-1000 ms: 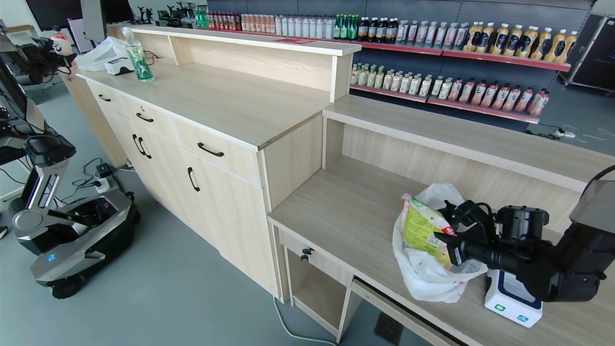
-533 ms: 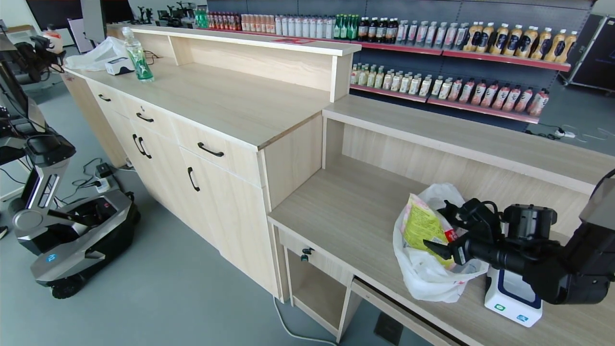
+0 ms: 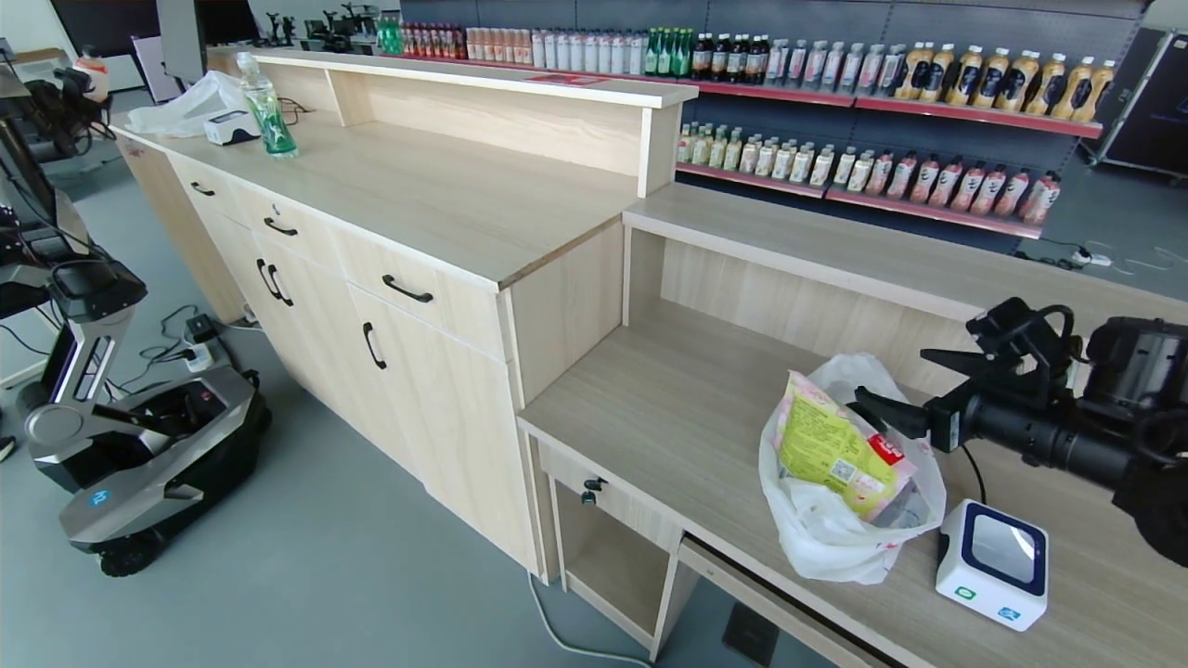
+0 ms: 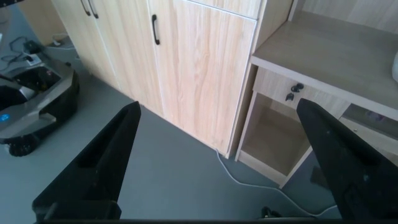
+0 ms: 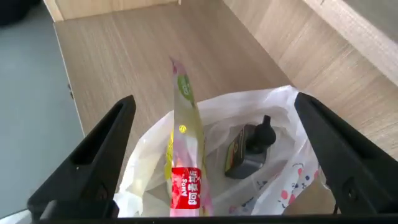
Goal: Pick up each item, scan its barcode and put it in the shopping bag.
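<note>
Bagging stage of the checkout task. We see the snack packet (image 3: 833, 445) standing tilted inside the white shopping bag (image 3: 835, 543), its top above the bag's mouth, with a dark capped item (image 5: 249, 149) lying beside it in the bag. The right gripper (image 3: 889, 376) hangs above and just right of the bag, jaws spread and holding nothing. The left gripper (image 4: 219, 107) hangs over the floor (image 4: 186, 162) before the cabinet (image 4: 199, 62), jaws likewise spread. The scanner (image 3: 993, 564) stands on the desk (image 3: 668, 399) just right of the bag. We judge these two items bagged; what remains we cannot tell. The packet carries a red patch with white characters and a square code; the scanner bears two small badges, green and blue.
</note>
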`<state>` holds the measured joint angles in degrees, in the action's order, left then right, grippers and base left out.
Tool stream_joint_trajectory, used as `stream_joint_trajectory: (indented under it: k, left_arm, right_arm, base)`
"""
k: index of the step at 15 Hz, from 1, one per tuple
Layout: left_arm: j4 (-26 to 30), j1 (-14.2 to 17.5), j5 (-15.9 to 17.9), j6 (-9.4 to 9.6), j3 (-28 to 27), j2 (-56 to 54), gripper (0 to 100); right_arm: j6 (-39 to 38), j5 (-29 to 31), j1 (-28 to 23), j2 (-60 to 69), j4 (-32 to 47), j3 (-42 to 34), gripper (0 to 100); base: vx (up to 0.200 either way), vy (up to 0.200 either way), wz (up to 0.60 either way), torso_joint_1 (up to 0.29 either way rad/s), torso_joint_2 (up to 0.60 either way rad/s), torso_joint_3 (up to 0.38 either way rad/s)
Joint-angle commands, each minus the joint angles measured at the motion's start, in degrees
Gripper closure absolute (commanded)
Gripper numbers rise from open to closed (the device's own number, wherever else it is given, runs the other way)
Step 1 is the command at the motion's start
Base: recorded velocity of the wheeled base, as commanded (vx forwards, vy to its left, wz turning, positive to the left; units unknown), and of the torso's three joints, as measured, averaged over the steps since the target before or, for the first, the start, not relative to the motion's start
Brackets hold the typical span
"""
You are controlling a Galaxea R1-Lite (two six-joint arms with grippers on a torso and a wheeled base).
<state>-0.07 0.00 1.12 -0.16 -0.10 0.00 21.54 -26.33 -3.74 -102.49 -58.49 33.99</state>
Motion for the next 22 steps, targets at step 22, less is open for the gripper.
stream_joint_trajectory:
  k: [22]
  left_arm:
    - [0.0,0.0,0.0,-0.02,0.0,0.1,0]
  right_arm:
    - [-7.1,24.7,-4.8,61.3,34.9,-18.9,0]
  base:
    - [0.000,0.000,-0.41,0.002,0.00,0.001]
